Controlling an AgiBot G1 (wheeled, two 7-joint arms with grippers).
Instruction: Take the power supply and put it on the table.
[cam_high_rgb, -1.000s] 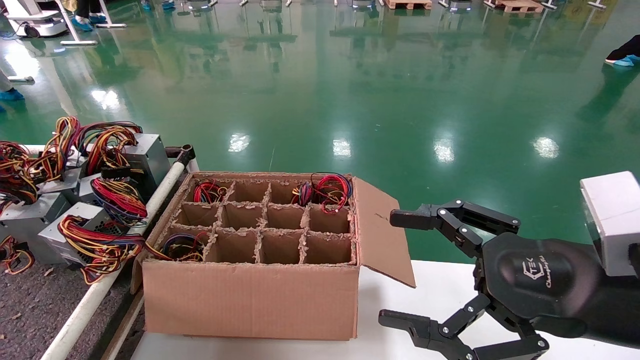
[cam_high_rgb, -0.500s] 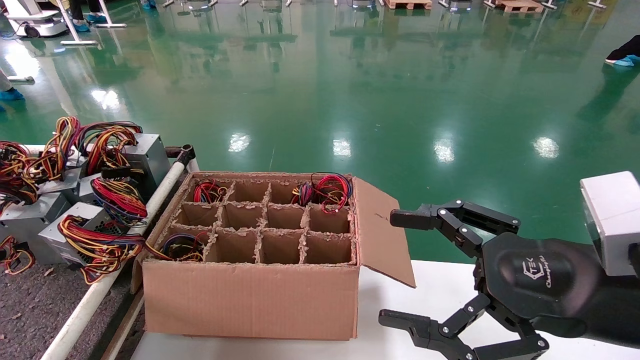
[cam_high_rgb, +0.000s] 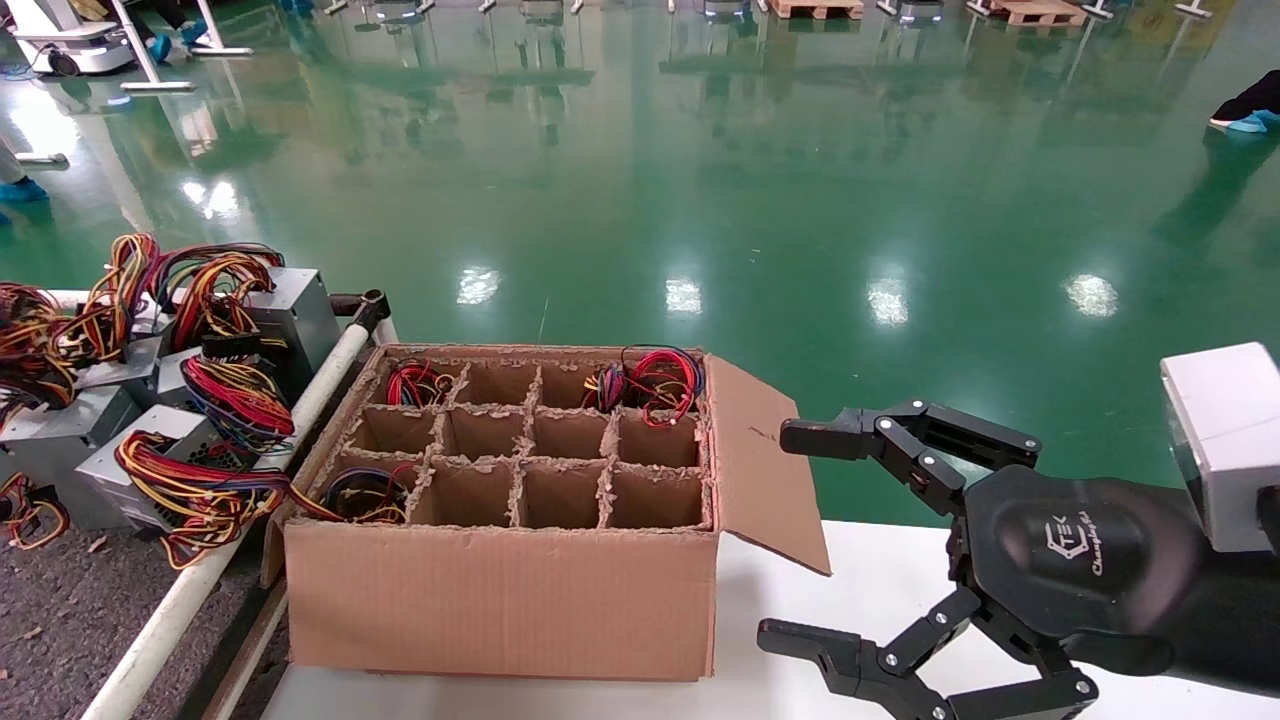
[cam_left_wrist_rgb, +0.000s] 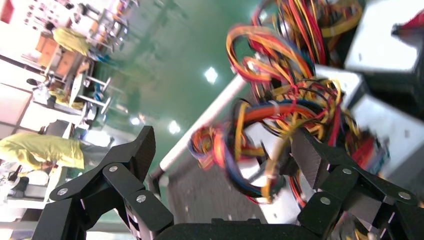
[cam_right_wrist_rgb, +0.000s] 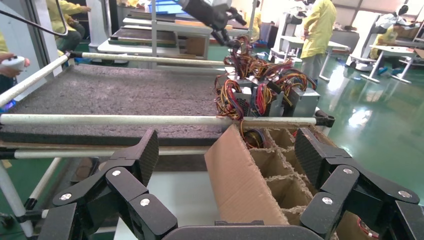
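Note:
Several grey power supplies (cam_high_rgb: 295, 310) with red, yellow and black wire bundles (cam_high_rgb: 205, 485) lie piled on the dark grey table (cam_high_rgb: 60, 610) at the far left. More wire bundles (cam_high_rgb: 655, 380) sit in cells of the cardboard carton (cam_high_rgb: 500, 600). My left gripper (cam_left_wrist_rgb: 225, 150) is out of the head view. It hovers open over the pile, with a power supply (cam_left_wrist_rgb: 382, 120) and tangled wires (cam_left_wrist_rgb: 280, 110) below it and nothing held. My right gripper (cam_high_rgb: 790, 535) stands open beside the carton's right flap, empty.
A white tube rail (cam_high_rgb: 200, 580) runs between the dark table and the carton. The carton stands on a smooth white tabletop (cam_high_rgb: 870, 590). Its loose flap (cam_right_wrist_rgb: 240, 185) sticks out toward my right gripper (cam_right_wrist_rgb: 227, 145). Green floor lies beyond, with people far off.
In the head view the right gripper, the carton and the pile stay where they were. The wires at the far left edge stay still too.

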